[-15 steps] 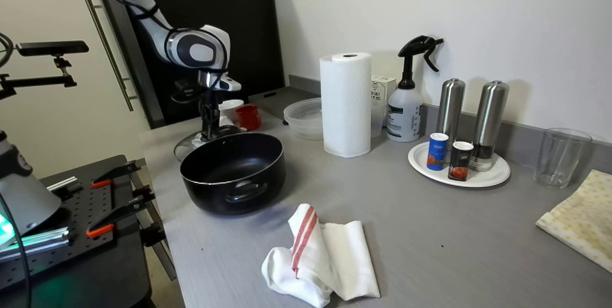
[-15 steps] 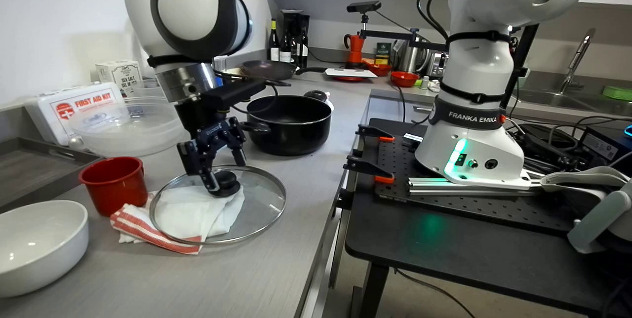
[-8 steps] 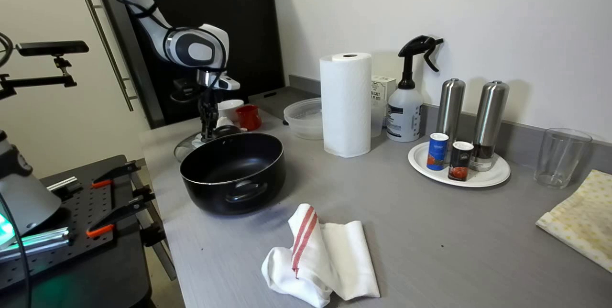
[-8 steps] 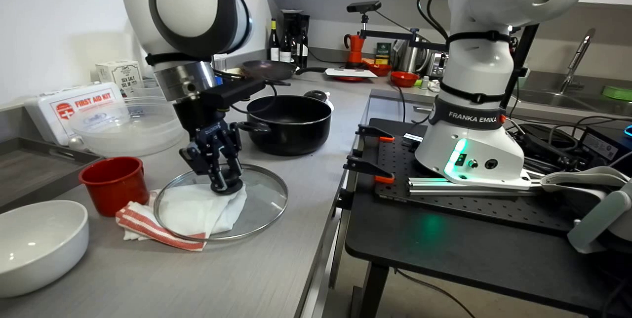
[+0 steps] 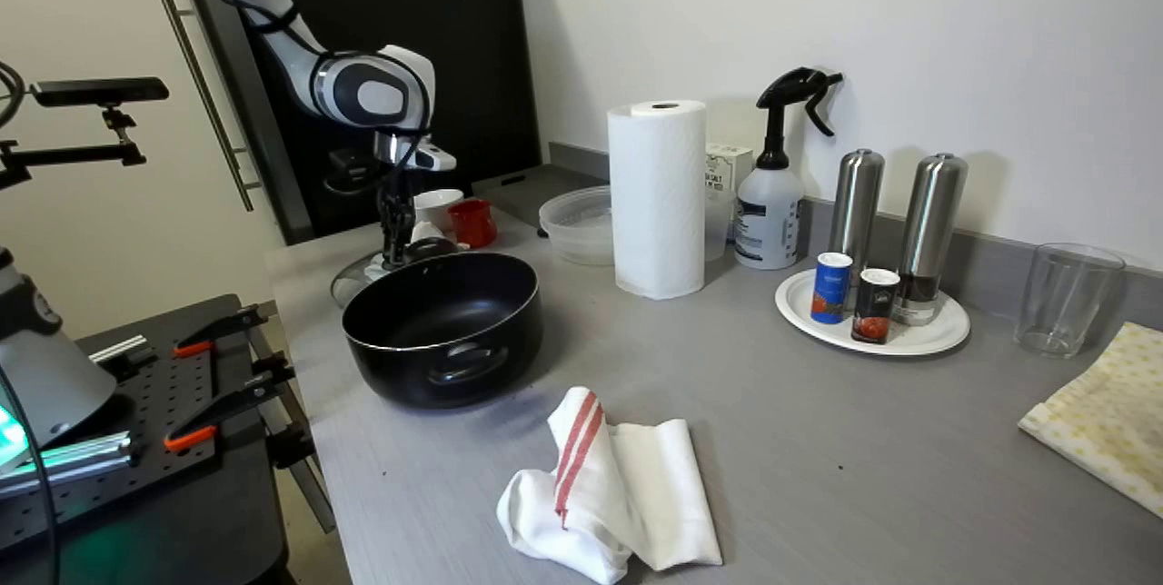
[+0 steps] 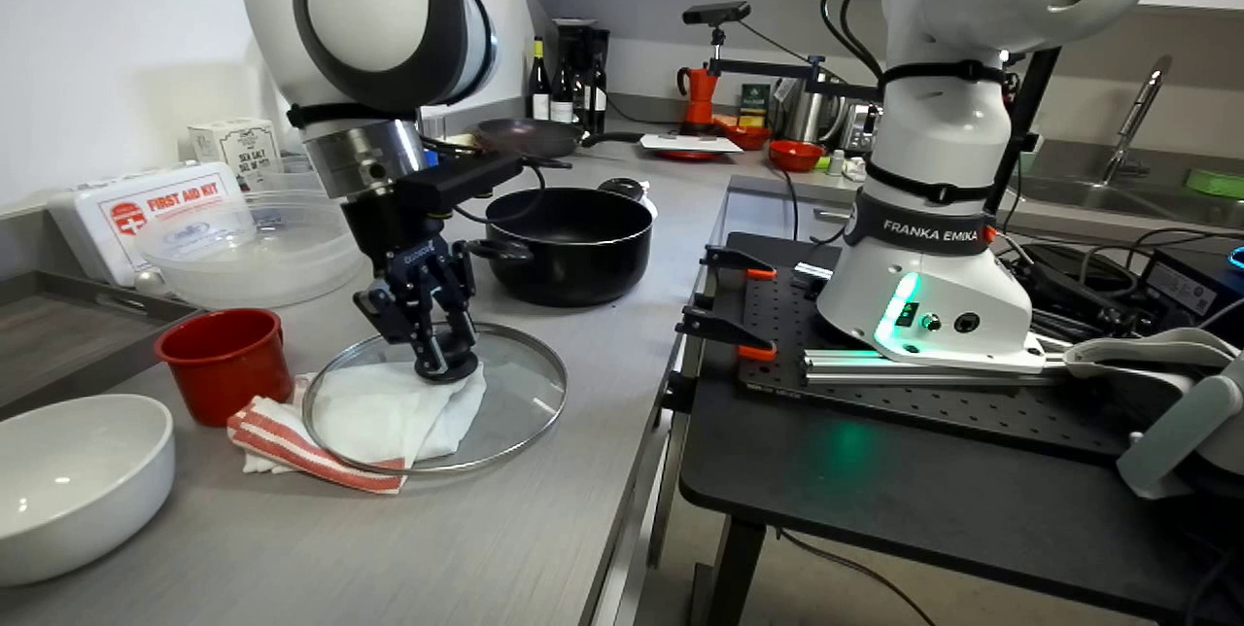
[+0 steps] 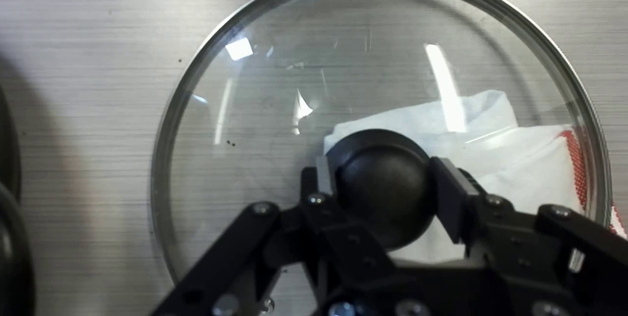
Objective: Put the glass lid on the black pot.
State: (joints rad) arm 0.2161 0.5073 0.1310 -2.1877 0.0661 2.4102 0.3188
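Observation:
The glass lid (image 6: 520, 393) lies on the counter, partly over a folded white cloth with red stripes (image 6: 282, 446). In the wrist view the whole round of the glass lid (image 7: 274, 80) shows except its near edge. My gripper (image 6: 445, 354) is shut on the lid's black knob (image 7: 382, 183), a pad pressed to each side. The black pot (image 6: 578, 271) stands uncovered beside the lid, one handle (image 6: 505, 250) turned toward the gripper. In an exterior view the black pot (image 5: 486, 367) hides much of the lid.
A red mug (image 6: 228, 368) and a white bowl (image 6: 87, 480) stand near the lid, with a clear plastic tub (image 6: 282, 266) behind. Beyond the pot lie a second striped towel (image 5: 600, 485) and a paper towel roll (image 5: 659, 203). The counter edge runs close to lid and pot.
The gripper's fingers have come together onto the knob. Lid and cloth beneath have shifted slightly. Over the last half second nothing visibly moves.

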